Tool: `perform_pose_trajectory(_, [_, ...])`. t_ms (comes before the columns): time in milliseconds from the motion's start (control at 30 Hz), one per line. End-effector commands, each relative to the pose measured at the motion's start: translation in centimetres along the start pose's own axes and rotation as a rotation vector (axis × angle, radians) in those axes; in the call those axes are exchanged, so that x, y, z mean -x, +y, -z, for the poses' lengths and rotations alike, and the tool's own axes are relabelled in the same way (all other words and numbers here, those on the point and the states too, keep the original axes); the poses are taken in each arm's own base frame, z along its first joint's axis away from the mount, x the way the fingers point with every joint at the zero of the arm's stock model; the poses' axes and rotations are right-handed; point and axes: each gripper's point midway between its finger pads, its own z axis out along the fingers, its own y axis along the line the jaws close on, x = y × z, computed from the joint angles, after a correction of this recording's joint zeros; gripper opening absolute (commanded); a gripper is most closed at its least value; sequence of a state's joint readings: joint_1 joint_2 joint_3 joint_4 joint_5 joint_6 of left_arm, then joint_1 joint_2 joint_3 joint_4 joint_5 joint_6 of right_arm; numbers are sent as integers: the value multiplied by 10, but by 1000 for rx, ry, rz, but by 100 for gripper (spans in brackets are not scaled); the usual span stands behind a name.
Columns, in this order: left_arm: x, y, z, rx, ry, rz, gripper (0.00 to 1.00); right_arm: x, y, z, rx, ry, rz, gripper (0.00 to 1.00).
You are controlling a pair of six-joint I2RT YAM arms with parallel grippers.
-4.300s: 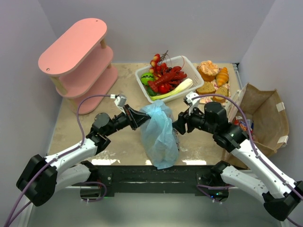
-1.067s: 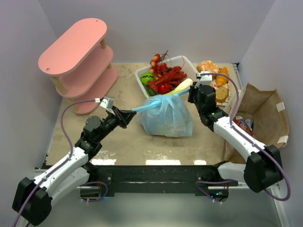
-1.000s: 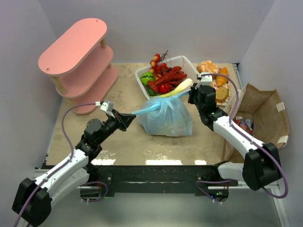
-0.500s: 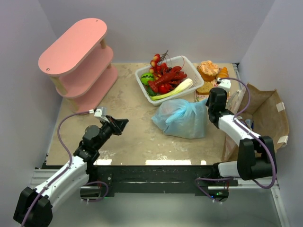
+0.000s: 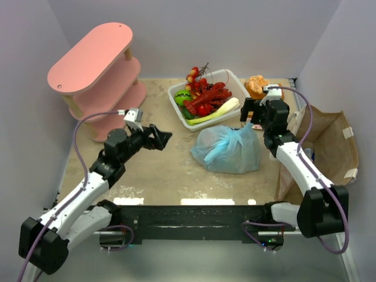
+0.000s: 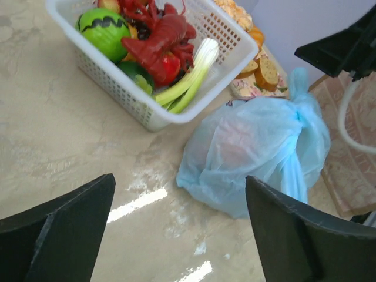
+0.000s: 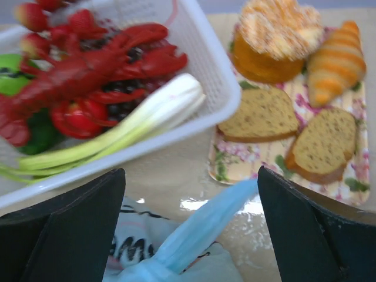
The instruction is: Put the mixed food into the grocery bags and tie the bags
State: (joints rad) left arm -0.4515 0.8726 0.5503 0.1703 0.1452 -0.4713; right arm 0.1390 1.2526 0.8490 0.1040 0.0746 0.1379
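The light-blue plastic grocery bag (image 5: 226, 151) lies knotted on the table right of centre, its twisted tail (image 7: 205, 229) pointing up between my right fingers without touching them. My right gripper (image 5: 252, 111) hovers open just behind the bag. Left of the bag, my left gripper (image 5: 163, 140) is open and apart from it, facing the bag (image 6: 258, 153) with nothing between its fingers. The brown paper grocery bag (image 5: 332, 147) stands open at the right edge. A red lobster (image 5: 207, 96) and other toy food lie in the white basket (image 5: 232, 79).
A flowered tray (image 7: 235, 158) with bread slices, a croissant (image 7: 335, 59) and an orange cake sits behind the right gripper. A pink three-tier shelf (image 5: 97, 76) stands at the back left. Walls close in the table on three sides.
Both grippers were shut on the blue bag's handle ends, pulling them apart; both have let go and opened. The bag has shifted right, and the left gripper is back pointing at it.
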Motion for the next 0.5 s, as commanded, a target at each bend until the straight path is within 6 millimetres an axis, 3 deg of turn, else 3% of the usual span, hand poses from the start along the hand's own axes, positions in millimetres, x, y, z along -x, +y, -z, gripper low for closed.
perform_pose_trajectory(0, [57, -17, -13, -4, 27, -183, 100, 70, 45, 37, 239, -132, 49, 99])
perform_pose_trajectory(33, [59, -17, -15, 8, 58, -188, 100, 61, 47, 39, 244, -67, 12, 99])
perform_pose_trajectory(67, [59, -16, -24, 6, 88, -212, 100, 78, 49, 43, 238, -78, -21, 99])
perform_pose_trajectory(100, [86, -31, -27, -29, 52, -238, 100, 77, 47, 43, 214, -35, -54, 99])
perform_pose_trajectory(133, [83, -29, -34, -25, 91, -246, 100, 53, 47, 42, 195, 94, -120, 99])
perform_pose_trajectory(167, [90, -32, -37, -36, 92, -278, 100, 59, 52, 46, 212, 113, -142, 99])
perform_pose_trajectory(200, [105, -40, -39, -52, 71, -300, 100, 53, 55, 48, 207, 158, -211, 99])
perform_pose_trajectory(367, [104, -37, -49, -49, 53, -290, 100, 9, 61, 64, 139, 344, -492, 99])
perform_pose_trajectory(467, [91, -27, -44, -26, 51, -287, 100, 11, 64, 80, 118, 326, -613, 99])
